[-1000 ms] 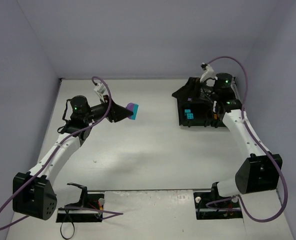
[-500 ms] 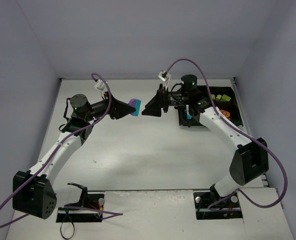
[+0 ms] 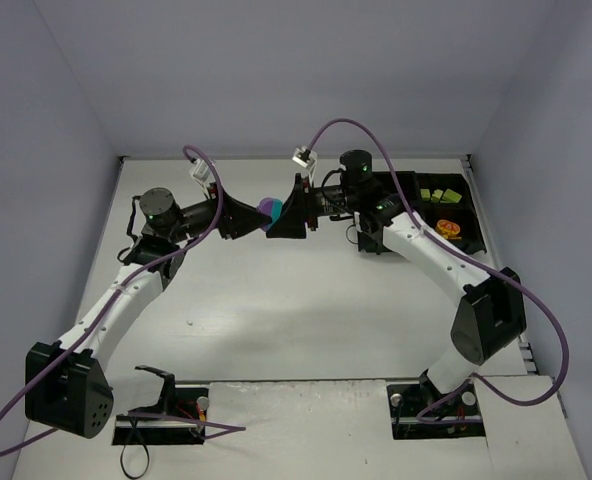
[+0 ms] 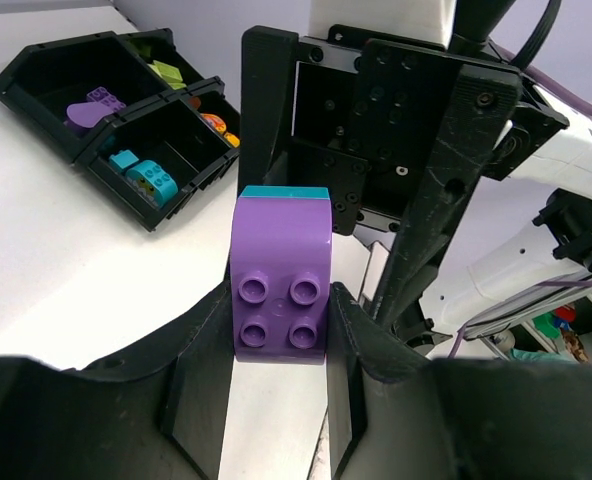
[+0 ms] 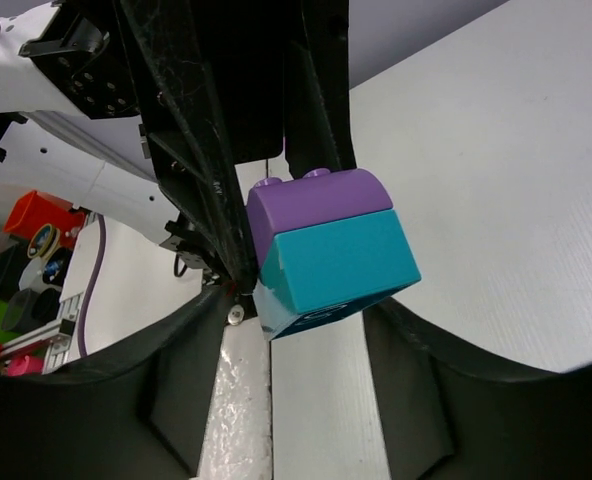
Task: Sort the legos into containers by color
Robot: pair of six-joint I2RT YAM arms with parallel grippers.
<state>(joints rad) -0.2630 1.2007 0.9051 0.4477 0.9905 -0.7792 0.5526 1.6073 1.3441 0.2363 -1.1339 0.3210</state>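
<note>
**Top view:** black tray (image 3: 408,182), four compartments, at the far right corner of the table (image 3: 306,320); lime green bricks (image 3: 438,195) in its far right compartment; orange brick (image 3: 448,228) in the near right one; its left half is hidden by the right arm. The left gripper (image 3: 254,215) and right gripper (image 3: 282,215) stand nose to nose above the far middle of the table, left of the tray; the purple brick (image 3: 269,207) shows between them.

**Left wrist view:** left gripper (image 4: 281,300) clamped on both flanks of the purple brick (image 4: 281,250), four studs facing the camera; cyan brick (image 4: 284,191) joined to its far end; the right gripper's black body just beyond blocks the view. Tray (image 4: 46,70) at upper left holds a loose purple piece (image 4: 88,106), cyan pieces (image 4: 141,172), lime green and orange, one colour per compartment.

**Right wrist view:** right gripper (image 5: 294,310) with fingers (image 5: 176,380) apart, one on each side of the cyan brick (image 5: 336,262); contact cannot be told; purple brick (image 5: 316,205) joined above it; the left gripper's black fingers behind.
</note>
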